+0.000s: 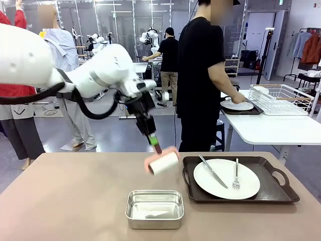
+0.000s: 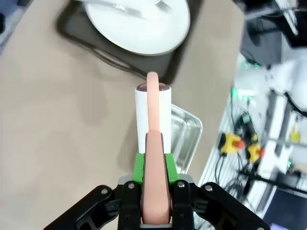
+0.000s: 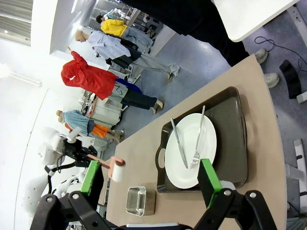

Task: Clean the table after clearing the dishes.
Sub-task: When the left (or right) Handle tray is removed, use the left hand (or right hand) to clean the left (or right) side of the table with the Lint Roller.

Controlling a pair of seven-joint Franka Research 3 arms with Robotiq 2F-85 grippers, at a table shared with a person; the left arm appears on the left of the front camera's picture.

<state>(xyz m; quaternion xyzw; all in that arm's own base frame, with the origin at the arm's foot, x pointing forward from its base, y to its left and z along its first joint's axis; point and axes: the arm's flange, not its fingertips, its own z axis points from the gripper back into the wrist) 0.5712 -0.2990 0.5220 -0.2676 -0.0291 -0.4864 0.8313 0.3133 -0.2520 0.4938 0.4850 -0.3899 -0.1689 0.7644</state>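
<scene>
My left gripper [image 1: 152, 136] [image 2: 154, 167] is shut on the pink handle of a lint roller [image 1: 163, 162] [image 2: 152, 115]. Its white roll hangs well above the tan table [image 1: 65, 201], left of the tray, not touching it. One white plate [image 1: 226, 178] [image 3: 192, 148] with a knife [image 1: 213, 171] and fork [image 1: 236, 176] lies on a dark tray [image 1: 273, 193] at the table's right. A second plate [image 1: 238, 106] on its tray rests on the white side table under a person's hand. My right gripper [image 3: 149, 173] hovers open, high above the table, with nothing in it.
A square steel pan [image 1: 154, 208] [image 2: 184, 134] sits near the front edge, just below the roller. The person stands at the white side table [image 1: 271, 130], beside a white wire rack [image 1: 283, 98]. The table's left half is bare.
</scene>
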